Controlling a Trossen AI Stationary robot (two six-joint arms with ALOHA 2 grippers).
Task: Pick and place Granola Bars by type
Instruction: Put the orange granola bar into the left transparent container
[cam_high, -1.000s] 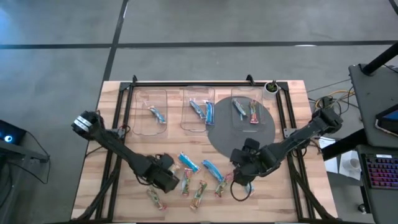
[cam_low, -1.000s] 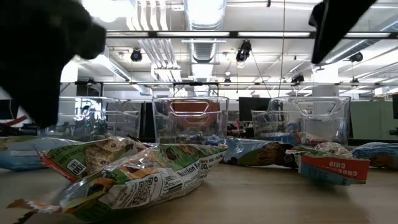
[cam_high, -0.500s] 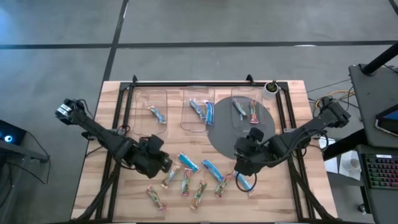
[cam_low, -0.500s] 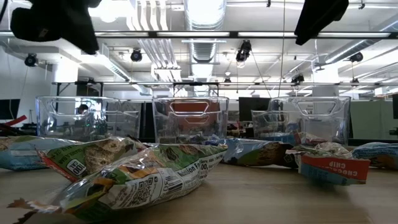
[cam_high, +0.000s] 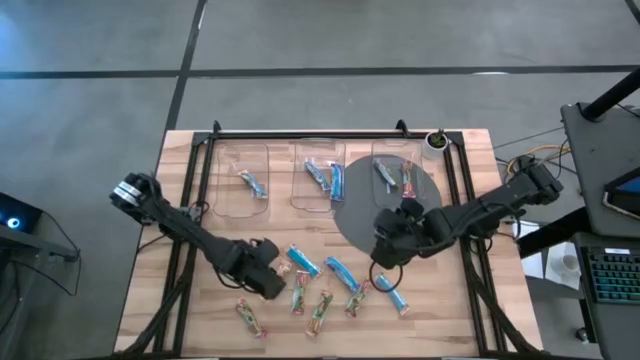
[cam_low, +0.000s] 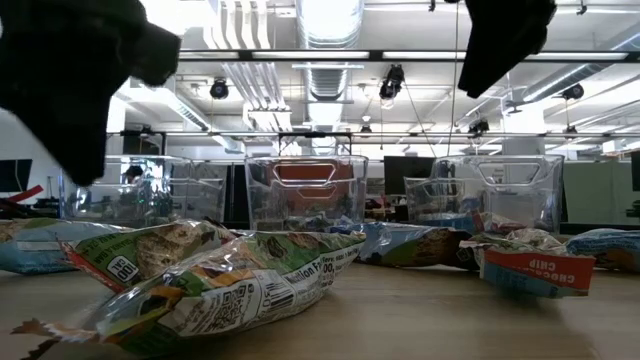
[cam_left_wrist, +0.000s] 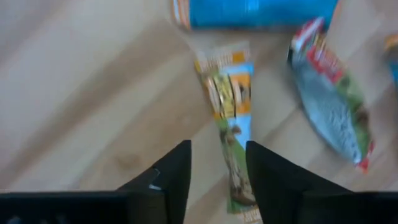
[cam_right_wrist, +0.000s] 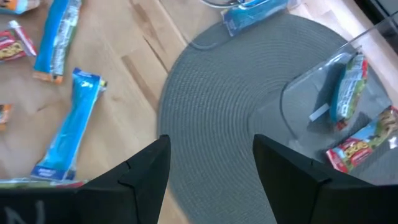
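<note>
Granola Bars (cam_high: 322, 290) lie in a loose bunch on the wooden table (cam_high: 150, 290) in the high view, between the 2 pincers. The left gripper (cam_high: 272, 284) is low over the wood, just beside the bars nearest it. The right gripper (cam_high: 384, 252) is at the edge of the round gray mat (cam_high: 440, 205), with a blue bar (cam_high: 394, 294) near it. 3 clear bins (cam_high: 241, 178) sit beyond both pincers, each with a bar or 2 inside.

In the low view, tan and green bars (cam_low: 215, 275) lie up close on the wood, and the bins (cam_low: 305, 190) stand behind.

In the left wrist view, the left pincer's fingers (cam_left_wrist: 174, 177) stand a little apart, with a tan and green bar (cam_left_wrist: 231, 121) reaching between them. It holds nothing.

In the right wrist view, the right pincer's fingers (cam_right_wrist: 146, 171) are wide apart over the mat (cam_right_wrist: 230, 118). 2 blue bars (cam_right_wrist: 68, 124) lie off to one side.
</note>
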